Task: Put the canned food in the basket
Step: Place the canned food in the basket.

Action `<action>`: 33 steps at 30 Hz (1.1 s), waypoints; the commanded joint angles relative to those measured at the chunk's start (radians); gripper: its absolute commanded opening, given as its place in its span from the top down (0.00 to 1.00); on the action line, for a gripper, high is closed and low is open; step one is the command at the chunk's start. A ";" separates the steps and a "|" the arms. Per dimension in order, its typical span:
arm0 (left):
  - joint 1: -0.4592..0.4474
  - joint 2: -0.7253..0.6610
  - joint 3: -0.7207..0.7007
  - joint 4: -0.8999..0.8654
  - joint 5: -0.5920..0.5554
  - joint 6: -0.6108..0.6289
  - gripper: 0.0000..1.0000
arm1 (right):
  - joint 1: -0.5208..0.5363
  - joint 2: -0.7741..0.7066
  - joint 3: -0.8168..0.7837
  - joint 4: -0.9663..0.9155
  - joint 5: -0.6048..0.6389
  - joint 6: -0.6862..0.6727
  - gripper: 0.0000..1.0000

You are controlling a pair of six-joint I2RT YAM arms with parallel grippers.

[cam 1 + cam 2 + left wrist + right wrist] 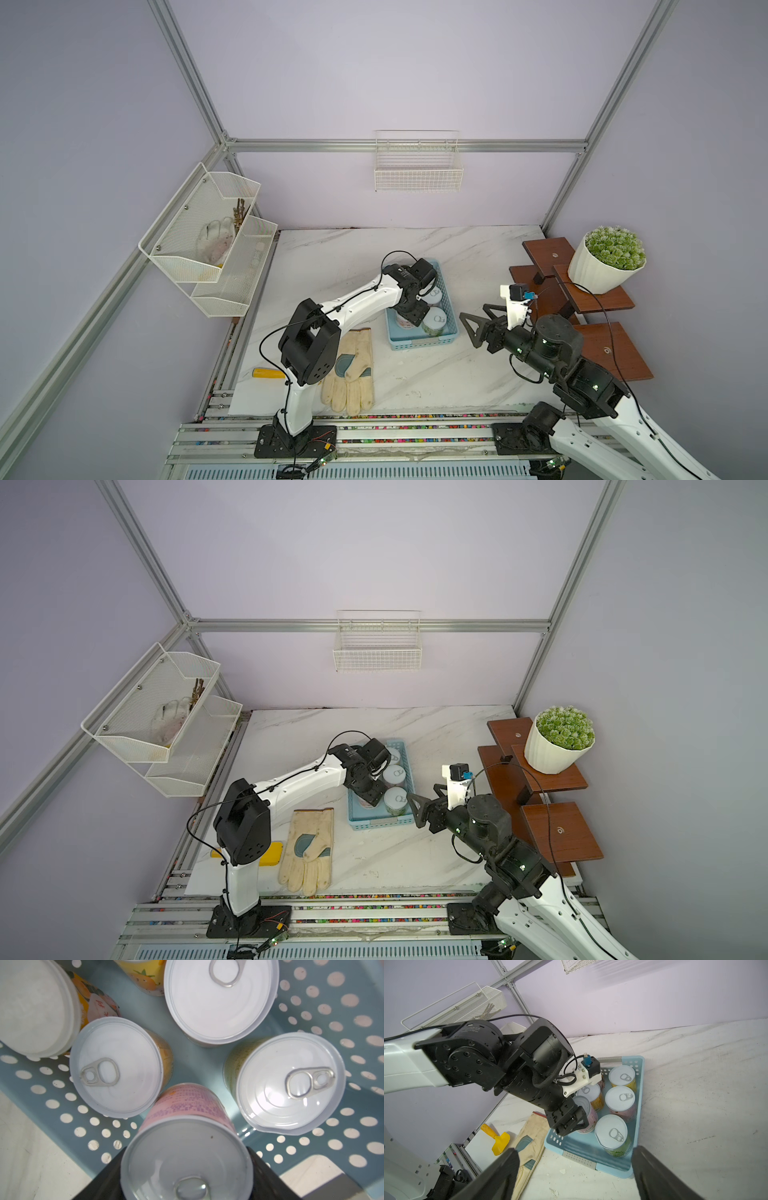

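- Pink-labelled tin (pixel 188 1105) is clamped between the jaws of the left gripper (pixel 576 1126), which take its sides from above, so it goes down upright.
- It hangs inside the basket (pixel 423 342), low at the near end. I cannot tell whether its base touches the floor yet.
- 5 other tins stand upright there in 2 rows. The pink one fills the last gap, just beside the green tin (pixel 611 1128).
- Right gripper (pixel 470 331) hovers over the bench (pixel 415 374) just beside the basket, jaws spread wide and empty, probably keeping clear of the left arm.
- All 6 look to be in. What remains is likely a release and a straight lift, so no neighbour is knocked.
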 commanded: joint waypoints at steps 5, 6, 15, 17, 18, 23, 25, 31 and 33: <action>0.002 0.008 -0.014 0.045 -0.011 0.017 1.00 | -0.004 -0.005 0.002 -0.002 0.001 -0.005 0.10; 0.002 0.011 -0.018 0.048 -0.010 0.016 1.00 | -0.004 -0.005 0.002 -0.002 0.000 -0.004 0.10; 0.007 0.031 -0.044 0.082 0.000 0.001 0.94 | -0.004 -0.008 -0.002 -0.003 -0.001 0.001 0.10; 0.009 0.037 -0.044 0.087 0.004 0.002 0.92 | -0.003 -0.009 -0.003 -0.004 -0.001 0.003 0.10; 0.009 0.038 -0.045 0.088 0.008 0.002 0.91 | -0.003 -0.009 -0.002 -0.004 -0.001 0.003 0.10; 0.014 0.052 -0.055 0.088 0.010 -0.001 0.84 | -0.004 -0.010 -0.002 -0.005 -0.001 0.003 0.10; 0.017 0.058 -0.058 0.089 0.012 -0.003 0.80 | -0.004 -0.009 -0.002 -0.005 -0.002 0.003 0.10; 0.021 0.067 -0.065 0.089 0.005 -0.001 0.55 | -0.004 -0.007 -0.001 -0.004 0.001 0.003 0.10; 0.022 0.065 -0.065 0.089 0.014 -0.001 0.47 | -0.004 -0.005 -0.001 -0.004 0.001 0.002 0.10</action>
